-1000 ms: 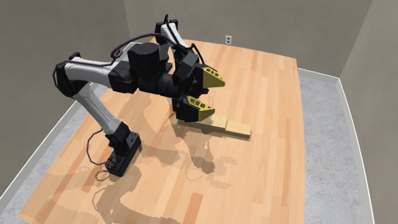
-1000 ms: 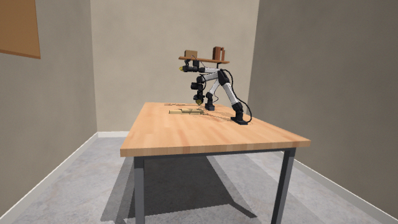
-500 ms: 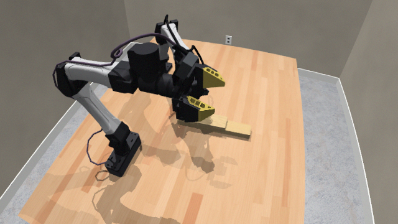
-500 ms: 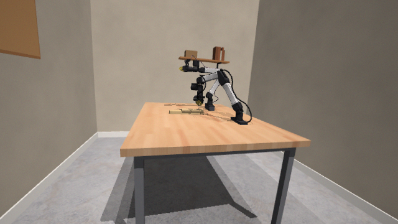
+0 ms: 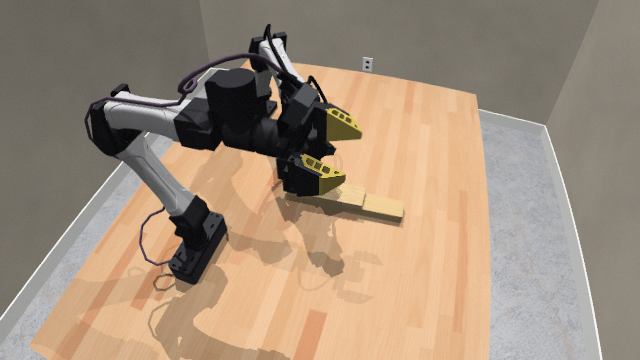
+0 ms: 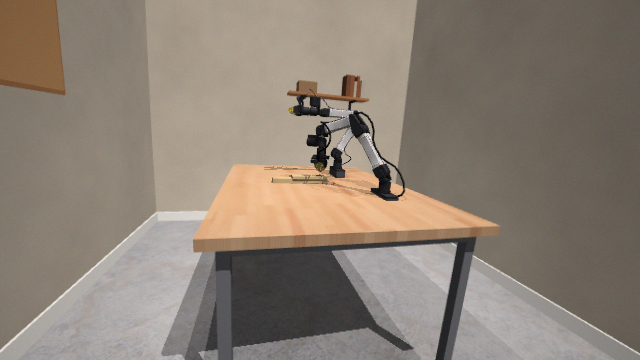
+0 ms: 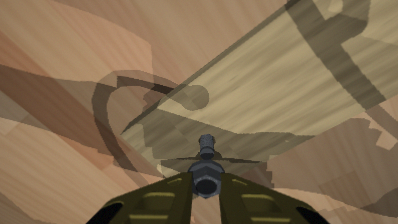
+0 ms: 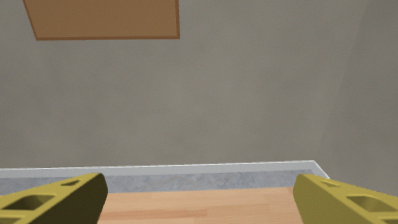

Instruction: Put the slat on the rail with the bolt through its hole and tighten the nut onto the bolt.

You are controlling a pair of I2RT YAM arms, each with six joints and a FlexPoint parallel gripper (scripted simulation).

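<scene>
The slat (image 5: 350, 194) (image 6: 310, 176) (image 7: 270, 95) lies flat on the rail (image 5: 385, 207) (image 6: 281, 180), which sticks out past one end. A dark bolt (image 7: 206, 144) stands up through the slat near its other end. My left gripper (image 6: 320, 170) (image 7: 205, 181) points down above that end, shut on the dark hex nut (image 7: 205, 172). In the left wrist view the nut is nearer the camera than the bolt; whether they touch cannot be told. My right gripper (image 5: 353, 156) (image 6: 291, 110) (image 8: 200, 182) is wide open and empty, held level well above the table.
The right arm (image 5: 145, 117) reaches across in front of the left arm in the top view and hides the bolt end of the slat. Both arm bases stand on the wooden table (image 5: 425, 280) (image 6: 345, 215). Arm shadows fall over the slat.
</scene>
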